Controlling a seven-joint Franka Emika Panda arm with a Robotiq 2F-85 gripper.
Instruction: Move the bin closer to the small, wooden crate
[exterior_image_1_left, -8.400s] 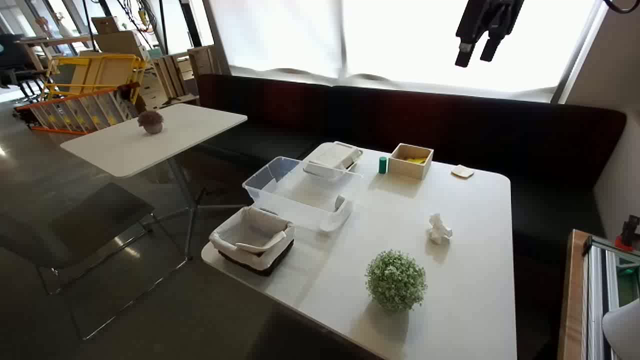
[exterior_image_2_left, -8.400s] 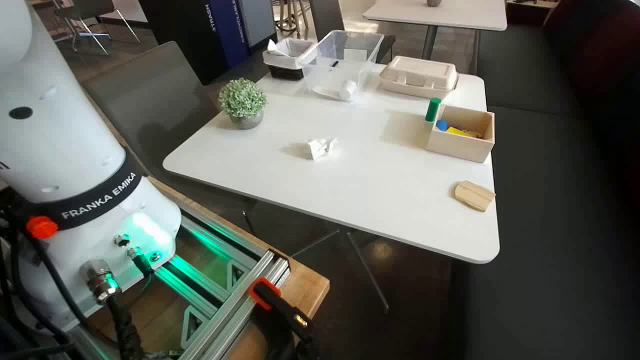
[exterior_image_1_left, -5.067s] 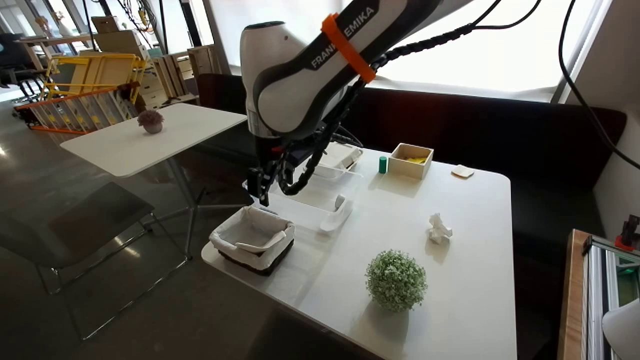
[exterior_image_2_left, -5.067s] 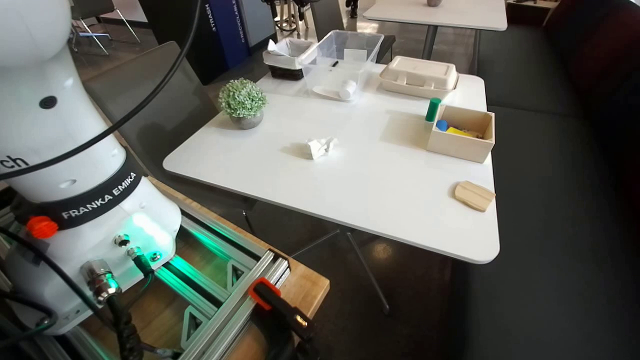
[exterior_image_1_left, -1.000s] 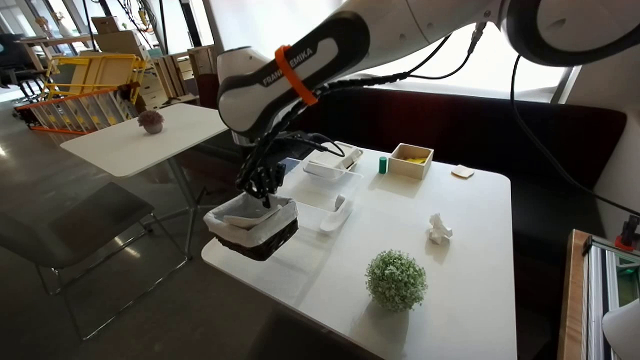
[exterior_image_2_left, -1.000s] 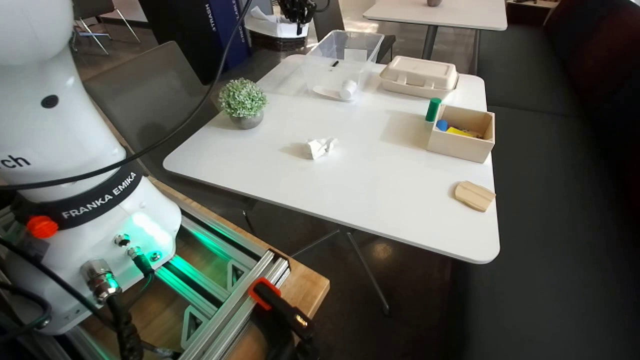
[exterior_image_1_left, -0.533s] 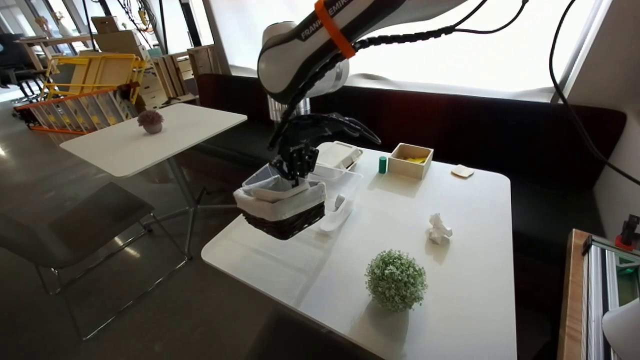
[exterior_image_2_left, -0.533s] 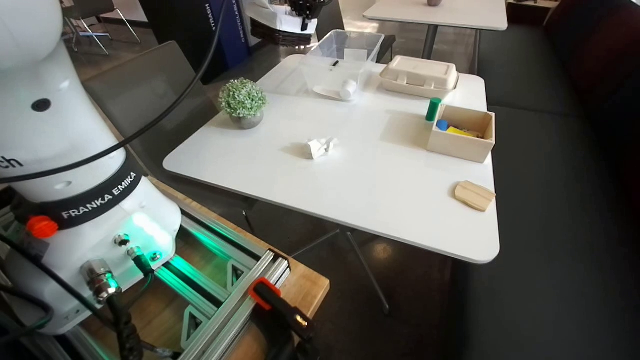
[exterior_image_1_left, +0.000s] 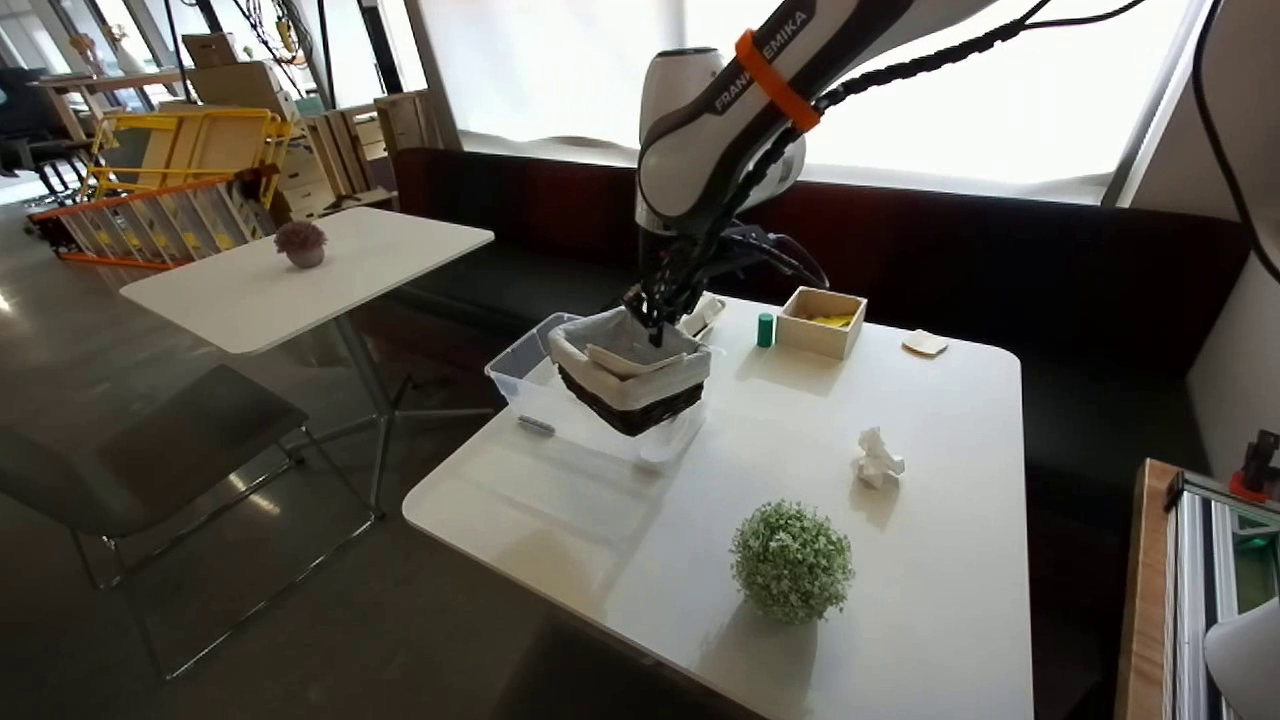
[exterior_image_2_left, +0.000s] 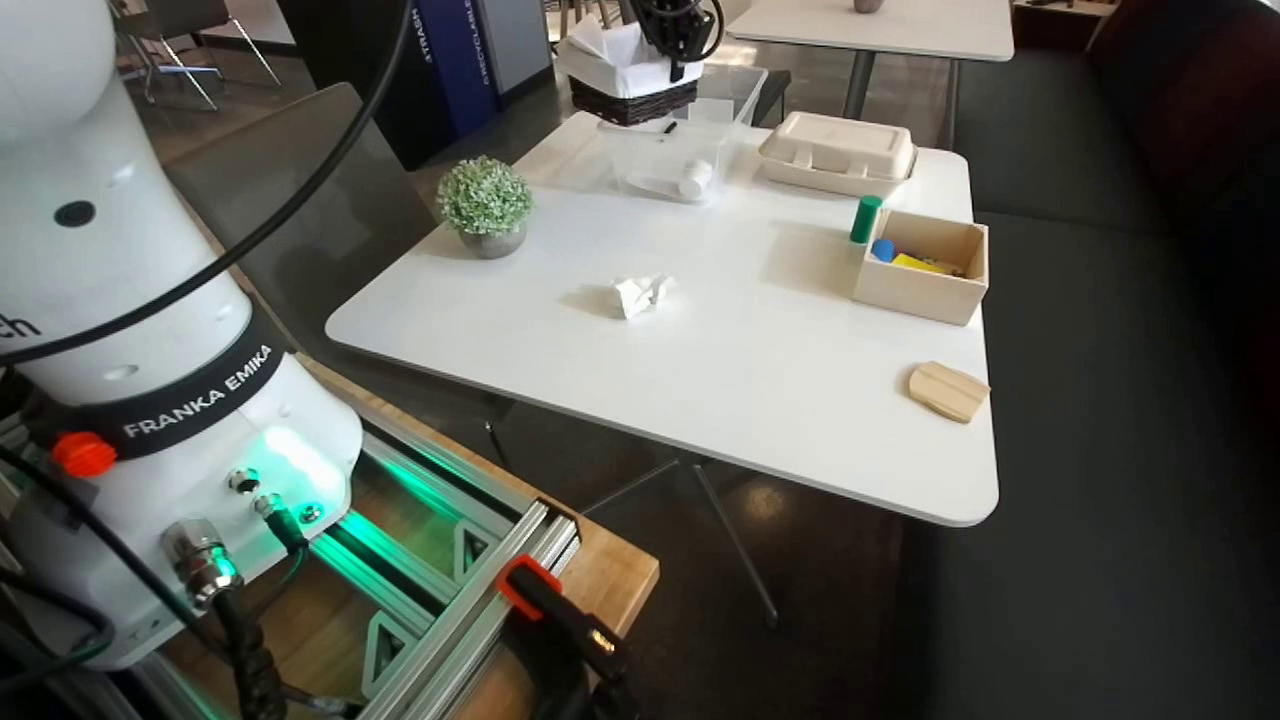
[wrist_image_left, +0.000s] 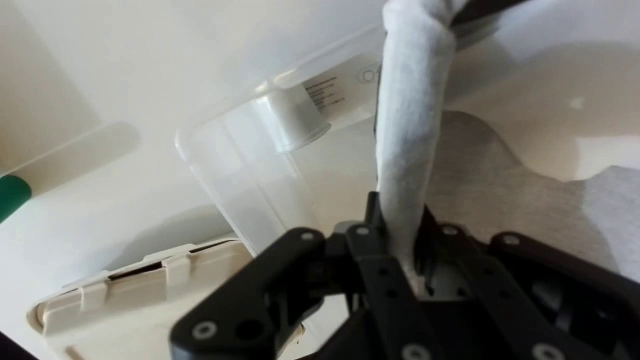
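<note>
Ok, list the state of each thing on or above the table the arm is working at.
Bin: held in the air, white-lined, open-topped
End effector: shut on the bin's lined rim
Small wooden crate: upright, open-topped, not empty
Clear plastic tub: upright, open-topped
Clamshell container: lid down
Green cylinder: standing upright
White paper: crumpled
Potted plant: upright
Wooden piece: lying flat

I'm in a break area, looks like: bench (exterior_image_2_left: 1080, 400) along one edge of my table (exterior_image_2_left: 720, 390), TRASH-lettered unit (exterior_image_2_left: 430, 75) past a far corner.
</note>
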